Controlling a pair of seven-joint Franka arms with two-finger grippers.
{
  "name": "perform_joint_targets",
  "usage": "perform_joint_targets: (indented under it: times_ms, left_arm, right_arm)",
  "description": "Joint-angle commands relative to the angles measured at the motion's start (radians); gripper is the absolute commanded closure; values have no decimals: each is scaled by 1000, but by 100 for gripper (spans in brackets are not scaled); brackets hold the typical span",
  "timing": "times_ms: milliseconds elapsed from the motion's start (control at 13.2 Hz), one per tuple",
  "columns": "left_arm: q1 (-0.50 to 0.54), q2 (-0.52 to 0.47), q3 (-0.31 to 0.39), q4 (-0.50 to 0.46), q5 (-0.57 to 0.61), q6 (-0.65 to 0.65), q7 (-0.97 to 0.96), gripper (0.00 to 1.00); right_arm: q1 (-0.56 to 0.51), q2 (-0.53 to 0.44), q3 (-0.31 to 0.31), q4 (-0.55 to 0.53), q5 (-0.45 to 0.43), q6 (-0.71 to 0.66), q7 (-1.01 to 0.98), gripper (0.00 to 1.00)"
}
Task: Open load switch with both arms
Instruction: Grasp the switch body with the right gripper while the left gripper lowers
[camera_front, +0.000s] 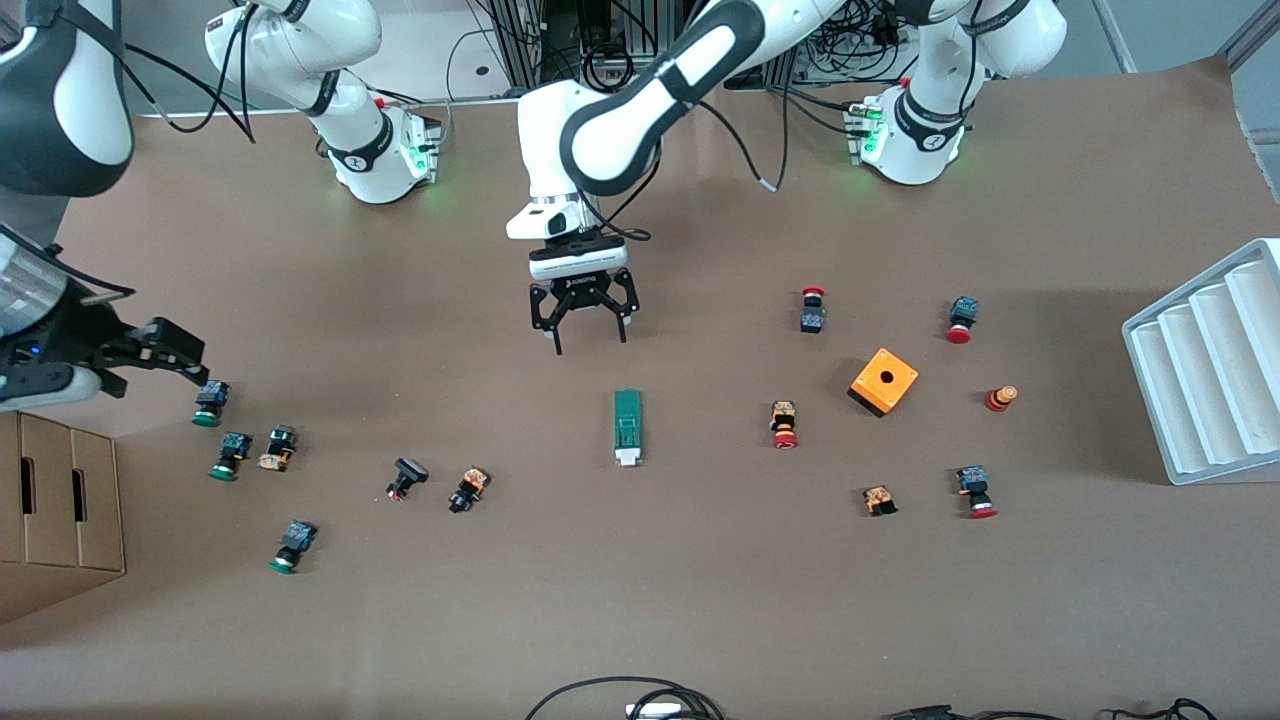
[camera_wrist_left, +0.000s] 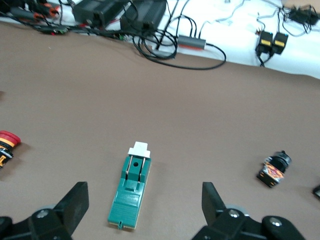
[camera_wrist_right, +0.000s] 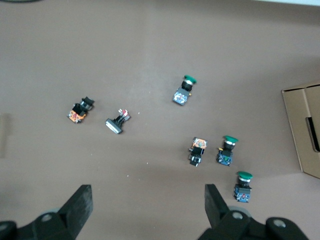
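Note:
The load switch (camera_front: 627, 425) lies flat mid-table, a slim green bar with its white tab end (camera_front: 627, 458) toward the front camera. My left gripper (camera_front: 589, 340) hangs open over bare table just off the switch's green end. In the left wrist view the load switch (camera_wrist_left: 131, 192) lies below and between the wide-spread fingers (camera_wrist_left: 75, 202) of the left gripper (camera_wrist_left: 144, 202), untouched. My right gripper (camera_front: 165, 365) is open over the right arm's end of the table, beside a green push button (camera_front: 210, 402). In its wrist view the right gripper (camera_wrist_right: 147, 202) holds nothing.
Green push buttons (camera_front: 228, 455) lie scattered at the right arm's end, red ones (camera_front: 784, 424) and an orange box (camera_front: 884, 381) at the left arm's end. A white rack (camera_front: 1200, 380) stands at that edge, a cardboard box (camera_front: 60, 510) at the other. Cables (camera_front: 620, 695) lie at the front edge.

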Motion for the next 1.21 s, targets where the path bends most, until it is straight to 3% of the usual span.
perform_joint_targets:
  times_ms: [0,303,606,910,1137]
  left_arm:
    - [-1,39,-40,1,128,-82,-130,0]
    - [-1,93,-46,1,222,-111,-190,0]
    - [-3,171,-47,1,352,-128,-288,0]
    - [2,216,-47,4,455,-141,-359,0]
    - [5,276,-46,11,538,-144,-423,0]
  right_arm:
    - [32,28,-3,8,-23,-15,8,0]
    - [39,66,-1,11,-8,-18,43,0]
    - [96,111,-1,52,66,-50,307,0]
    - [151,247,-1,204,152,-139,577,0]
    - [225,332,-1,256,196,-132,817,0]
